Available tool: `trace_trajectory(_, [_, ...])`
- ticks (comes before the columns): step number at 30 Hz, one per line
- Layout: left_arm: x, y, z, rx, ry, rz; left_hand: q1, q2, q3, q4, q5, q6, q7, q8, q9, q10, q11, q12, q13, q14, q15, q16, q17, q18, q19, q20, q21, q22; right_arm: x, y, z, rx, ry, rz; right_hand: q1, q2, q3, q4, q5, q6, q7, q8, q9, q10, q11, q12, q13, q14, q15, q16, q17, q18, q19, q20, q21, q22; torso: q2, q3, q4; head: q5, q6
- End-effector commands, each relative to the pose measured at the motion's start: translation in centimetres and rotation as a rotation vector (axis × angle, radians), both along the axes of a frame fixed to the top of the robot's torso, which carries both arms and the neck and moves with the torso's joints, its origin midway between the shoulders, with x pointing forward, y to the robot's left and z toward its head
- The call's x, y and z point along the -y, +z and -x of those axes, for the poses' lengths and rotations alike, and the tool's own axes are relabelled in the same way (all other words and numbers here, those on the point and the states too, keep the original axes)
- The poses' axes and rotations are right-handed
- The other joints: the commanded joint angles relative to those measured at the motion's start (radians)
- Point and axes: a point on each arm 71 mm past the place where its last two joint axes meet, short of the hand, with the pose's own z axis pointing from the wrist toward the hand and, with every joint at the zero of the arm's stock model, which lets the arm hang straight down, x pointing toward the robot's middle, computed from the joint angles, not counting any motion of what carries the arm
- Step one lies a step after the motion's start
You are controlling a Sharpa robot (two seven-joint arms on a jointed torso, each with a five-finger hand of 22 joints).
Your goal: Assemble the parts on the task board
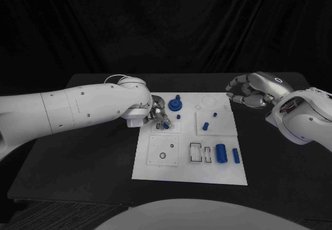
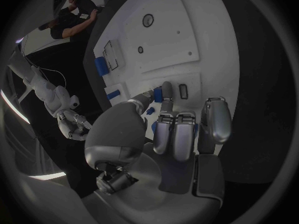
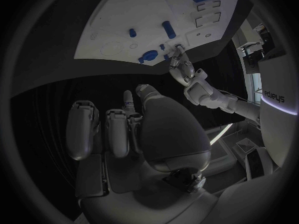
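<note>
From the head view, the white task board (image 1: pixel 189 139) lies in the middle of the black table (image 1: pixel 76 163). The left hand (image 1: pixel 157 115) is over the board's near-left upper area, fingers curled above small blue parts (image 1: pixel 178 116); whether it holds one I cannot tell. The right hand (image 1: pixel 254 91) hovers off the board's far right corner, fingers loosely curled around nothing. A large blue cylinder (image 1: pixel 220 153) lies lower right on the board.

The left wrist view shows the left hand's fingertips (image 2: pixel 167 92) above the board beside a small blue piece (image 2: pixel 158 97).

The right wrist view shows the right hand (image 3: pixel 134 129) above bare table, well apart from the board (image 3: pixel 124 15). On a white body near the edge, an upside-down word reads "sharpa".
</note>
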Motion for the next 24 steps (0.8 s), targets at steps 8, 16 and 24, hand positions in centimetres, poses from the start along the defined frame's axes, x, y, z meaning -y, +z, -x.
trace_trajectory(8, [0.12, -0.68, 0.48, -0.037, -0.028, -0.016, -0.093, -0.019, -0.107, 0.086, -0.152, 0.017, 0.002, -0.026, 0.0, 0.102, -0.004, 0.004, 0.263, 0.108, -0.003, 0.003, 0.263, 0.01, 0.002, 0.003, -0.009, 0.021, 0.09, -0.2, -0.06, -0.013, -0.017, 0.008, 0.008, 0.0, 0.006, -0.002, 0.003, 0.001, 0.0, -0.007, -0.001, 0.105, 0.008, 0.004, 0.263, 0.081, 0.008, -0.006, 0.152, 0.01, 0.021, 0.004, -0.003, 0.198, 0.0, -0.001, 0.0, 0.005, 0.0])
trace_trajectory(16, [-0.07, -0.74, 0.43, -0.041, -0.023, -0.023, -0.113, -0.017, -0.145, 0.111, -0.18, 0.03, -0.001, -0.024, 0.01, 0.102, -0.006, 0.004, 0.263, 0.108, -0.005, 0.003, 0.263, 0.01, 0.004, 0.002, -0.013, 0.023, 0.11, -0.28, -0.08, -0.015, -0.017, 0.009, 0.008, 0.0, 0.006, -0.002, 0.003, 0.001, 0.0, -0.007, -0.001, 0.105, 0.008, 0.004, 0.263, 0.081, 0.008, -0.006, 0.152, 0.01, 0.021, 0.004, -0.003, 0.198, 0.0, -0.0017, 0.0, 0.006, 0.0])
trace_trajectory(24, [-0.18, -0.75, 0.35, -0.038, -0.016, -0.024, -0.129, -0.002, -0.169, 0.136, -0.188, 0.042, -0.005, -0.017, 0.027, 0.102, -0.01, 0.004, 0.263, 0.108, -0.008, 0.003, 0.263, 0.009, 0.011, -0.001, -0.011, 0.029, 0.1, -0.34, -0.08, -0.017, -0.016, 0.009, 0.007, -0.001, 0.007, -0.002, 0.003, 0.0, 0.001, -0.008, -0.002, 0.105, 0.008, 0.004, 0.263, 0.081, 0.008, -0.007, 0.151, 0.01, 0.021, 0.004, -0.003, 0.197, -0.001, -0.0011, 0.0, 0.006, 0.0])
